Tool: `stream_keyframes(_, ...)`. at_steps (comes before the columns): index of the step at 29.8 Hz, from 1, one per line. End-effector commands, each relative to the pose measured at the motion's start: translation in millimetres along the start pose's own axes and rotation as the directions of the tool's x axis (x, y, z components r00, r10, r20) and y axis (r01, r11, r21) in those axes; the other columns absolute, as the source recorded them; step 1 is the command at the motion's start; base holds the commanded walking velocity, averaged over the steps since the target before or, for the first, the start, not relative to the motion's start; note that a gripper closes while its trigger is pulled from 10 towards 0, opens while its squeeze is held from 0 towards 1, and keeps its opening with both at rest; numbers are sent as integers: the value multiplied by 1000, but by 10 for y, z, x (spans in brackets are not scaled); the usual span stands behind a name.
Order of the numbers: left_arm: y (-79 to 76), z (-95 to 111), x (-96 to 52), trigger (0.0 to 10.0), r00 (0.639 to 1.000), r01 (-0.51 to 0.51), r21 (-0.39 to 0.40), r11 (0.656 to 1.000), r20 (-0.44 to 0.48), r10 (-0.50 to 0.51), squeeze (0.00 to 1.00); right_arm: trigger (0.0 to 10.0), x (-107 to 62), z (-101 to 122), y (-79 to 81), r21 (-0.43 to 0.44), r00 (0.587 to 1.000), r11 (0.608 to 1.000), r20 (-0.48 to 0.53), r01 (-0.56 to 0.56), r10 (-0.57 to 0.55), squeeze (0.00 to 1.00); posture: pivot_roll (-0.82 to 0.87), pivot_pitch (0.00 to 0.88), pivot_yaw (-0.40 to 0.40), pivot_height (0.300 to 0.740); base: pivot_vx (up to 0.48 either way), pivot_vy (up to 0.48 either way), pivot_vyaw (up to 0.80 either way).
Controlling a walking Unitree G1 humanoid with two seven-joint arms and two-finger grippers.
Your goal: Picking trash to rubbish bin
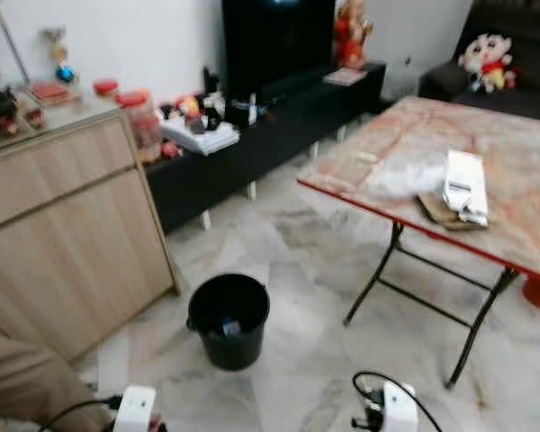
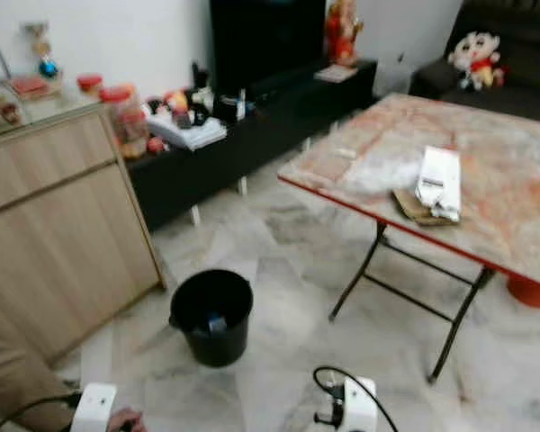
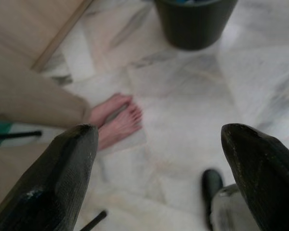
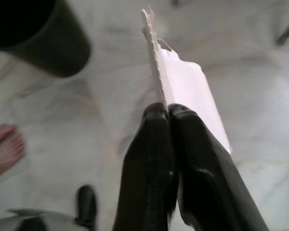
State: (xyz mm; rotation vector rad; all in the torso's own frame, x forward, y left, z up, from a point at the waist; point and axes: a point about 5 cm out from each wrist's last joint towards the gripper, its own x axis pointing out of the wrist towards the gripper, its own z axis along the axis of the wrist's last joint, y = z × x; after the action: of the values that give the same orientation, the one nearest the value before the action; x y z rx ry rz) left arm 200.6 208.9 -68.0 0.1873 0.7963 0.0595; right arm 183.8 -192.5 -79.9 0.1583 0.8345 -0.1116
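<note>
The right gripper (image 4: 167,109) pinches a folded piece of white card between pressed-together fingers, above marble floor near the black rubbish bin (image 1: 228,319). The left gripper (image 3: 159,139) hangs spread wide above a person's bare feet (image 3: 116,119).

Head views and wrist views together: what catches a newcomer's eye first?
The black bin stands on the marble floor between the wooden cabinet and the folding table. The right gripper is pinched on a folded piece of white card above the floor near it. A person's bare feet stand close by.
</note>
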Motion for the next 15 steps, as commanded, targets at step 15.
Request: stream_keyframes(15,104,-18,-6,10000,1000,-24,8,1000,-7,24,0,10000,17,19,68,29,1000,1000,1,-2,2,0,152,0,-9,740,327,0,-213)
